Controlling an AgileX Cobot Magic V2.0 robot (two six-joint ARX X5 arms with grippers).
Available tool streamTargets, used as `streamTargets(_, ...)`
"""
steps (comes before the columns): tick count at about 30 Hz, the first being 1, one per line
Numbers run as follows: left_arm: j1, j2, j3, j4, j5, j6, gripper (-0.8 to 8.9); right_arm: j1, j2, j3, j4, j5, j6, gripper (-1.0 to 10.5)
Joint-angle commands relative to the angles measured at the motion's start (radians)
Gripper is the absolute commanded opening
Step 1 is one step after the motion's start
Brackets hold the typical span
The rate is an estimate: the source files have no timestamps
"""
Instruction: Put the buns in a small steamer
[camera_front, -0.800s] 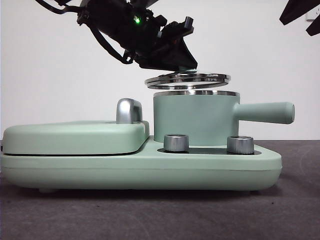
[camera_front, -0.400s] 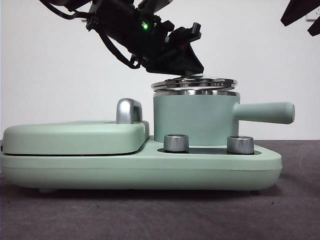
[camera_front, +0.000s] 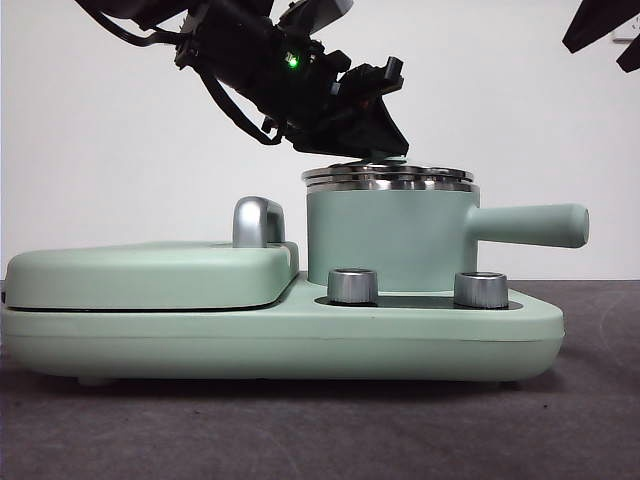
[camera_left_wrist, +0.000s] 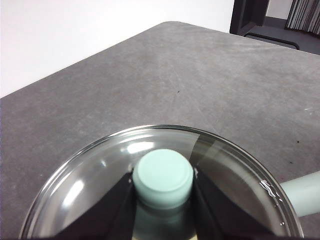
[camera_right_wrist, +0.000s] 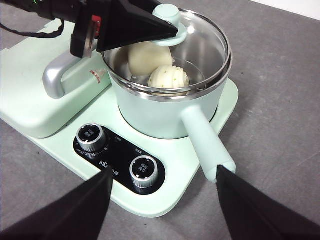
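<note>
Down onto the steel rim has come the lid, which hung tilted above the steamer a second ago; now it lies level on the pot. Both buns sit inside under the glass: the smooth bun toward the far left, the pleated bun just beside it, nearer the handle.

Gripping the green knob is the left gripper, its fingers closed on either side of it. It reaches in from the upper left in the front view. Waiting high at the right is the right gripper, its fingers spread wide and holding nothing, well above the worktop.

Next would likely be the release. If the fingers part unevenly or lift before fully letting go, the knob may drag and skew the lid off the rim. From the right wrist view the lid seems offset toward the far side, so it may not be fully seated.
</note>
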Motion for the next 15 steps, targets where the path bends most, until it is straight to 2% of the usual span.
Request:
streamTargets(1, -0.011, 0.023, 0.032, 0.018, 0.002, 0.003, 0.16, 0.005, 0.006, 0.005, 0.003, 0.004, 0.011, 3.2)
streamTargets(15, -0.014, 0.023, 0.032, 0.02, 0.003, 0.002, 0.16, 0.005, 0.006, 0.005, 0.003, 0.012, 0.011, 3.2)
